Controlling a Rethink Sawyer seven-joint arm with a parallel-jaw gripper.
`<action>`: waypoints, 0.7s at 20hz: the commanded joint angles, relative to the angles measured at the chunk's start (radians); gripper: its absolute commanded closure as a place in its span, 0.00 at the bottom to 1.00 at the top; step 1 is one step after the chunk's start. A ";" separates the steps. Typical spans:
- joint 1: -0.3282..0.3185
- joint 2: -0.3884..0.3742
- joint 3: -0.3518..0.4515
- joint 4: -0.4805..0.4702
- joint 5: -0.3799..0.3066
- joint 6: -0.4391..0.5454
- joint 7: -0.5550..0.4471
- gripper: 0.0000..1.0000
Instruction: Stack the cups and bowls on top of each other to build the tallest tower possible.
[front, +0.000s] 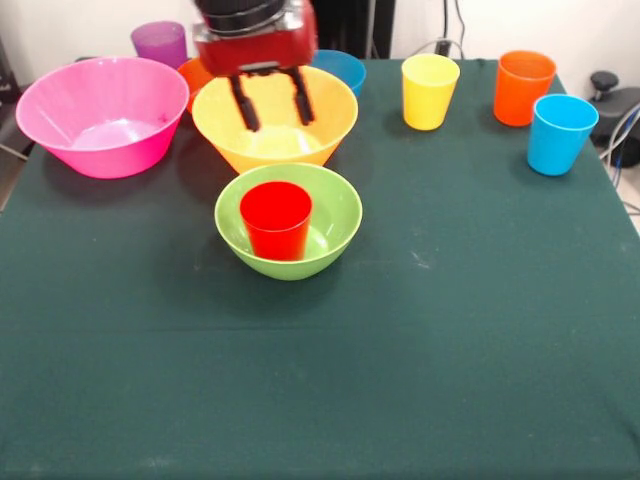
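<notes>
A red cup (276, 218) stands upright inside the lime green bowl (330, 215) at the table's middle. Just behind it sits the large yellow-orange bowl (330, 125). My gripper (272, 108) hangs over that bowl, fingers (243, 105) apart and empty. The large pink bowl (100, 115) is at the left. A purple cup (160, 42) stands behind it. A small orange bowl (195, 72) and a small blue bowl (342, 68) peek out behind the yellow-orange bowl. The yellow cup (429, 91), orange cup (523, 87) and light blue cup (560, 133) stand upright at the right.
The table has a dark green cloth (450, 330). Its right edge runs close to the light blue cup. Cables and a black object (618, 100) lie off the table at the far right.
</notes>
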 joint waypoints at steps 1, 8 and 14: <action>0.082 0.015 -0.107 0.066 -0.128 -0.085 -0.010 0.00; 0.130 0.056 -0.185 0.050 -0.195 -0.163 0.034 0.00; 0.171 0.079 -0.236 0.048 -0.204 -0.217 0.075 0.00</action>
